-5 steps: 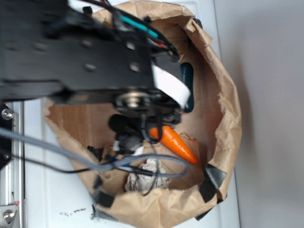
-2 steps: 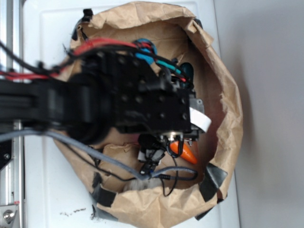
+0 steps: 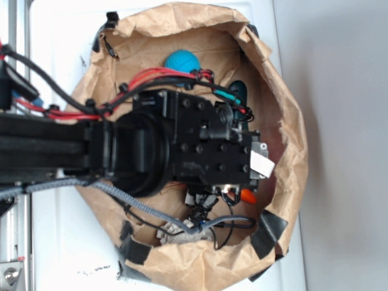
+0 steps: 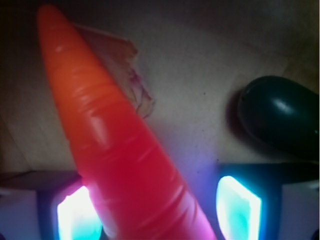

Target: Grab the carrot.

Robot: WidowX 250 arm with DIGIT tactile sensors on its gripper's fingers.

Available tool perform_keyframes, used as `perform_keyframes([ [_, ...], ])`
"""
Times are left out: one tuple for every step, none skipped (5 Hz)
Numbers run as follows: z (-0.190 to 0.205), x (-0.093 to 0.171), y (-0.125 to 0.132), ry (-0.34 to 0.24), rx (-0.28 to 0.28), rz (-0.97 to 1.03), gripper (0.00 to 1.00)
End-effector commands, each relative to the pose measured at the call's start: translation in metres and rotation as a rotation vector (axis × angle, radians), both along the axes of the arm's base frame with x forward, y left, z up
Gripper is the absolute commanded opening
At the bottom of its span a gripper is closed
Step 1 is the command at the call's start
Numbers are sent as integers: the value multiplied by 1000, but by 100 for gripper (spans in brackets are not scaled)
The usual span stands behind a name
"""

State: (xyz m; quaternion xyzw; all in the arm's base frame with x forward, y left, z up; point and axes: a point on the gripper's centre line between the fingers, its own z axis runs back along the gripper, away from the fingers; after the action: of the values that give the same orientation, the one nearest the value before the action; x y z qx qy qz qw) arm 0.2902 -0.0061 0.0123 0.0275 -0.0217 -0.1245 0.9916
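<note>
Exterior: black arm w/ red and grey cables reaches over the torn brown paper bag [image 3: 290,151] and hides most of its inside; only a sliver of the carrot [image 3: 247,196] shows at the arm's lower right edge, teal ball [image 3: 182,60] near the bag's top, gripper itself hidden. Wrist: carrot [image 4: 120,150] lies between the glowing fingers [image 4: 237,207], tip up-left, leaning on the left one w/ a gap to the right, so jaws are apart, not clamped; dark green pickle [image 4: 280,115] sits right of it on the bag floor.

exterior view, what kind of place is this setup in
Probably a lab test rig, not a home: a crumpled brown paper bin taped onto a white tabletop, holding toys like the carrot and a teal ball, under a cabled robot arm.
</note>
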Motion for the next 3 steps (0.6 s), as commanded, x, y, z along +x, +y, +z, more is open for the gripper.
perform_keyframes([
  [78, 2, 6, -113, -132, 74, 0],
  [127, -6, 12, -122, -204, 113, 0],
  [161, -16, 12, -144, -219, 132, 0],
])
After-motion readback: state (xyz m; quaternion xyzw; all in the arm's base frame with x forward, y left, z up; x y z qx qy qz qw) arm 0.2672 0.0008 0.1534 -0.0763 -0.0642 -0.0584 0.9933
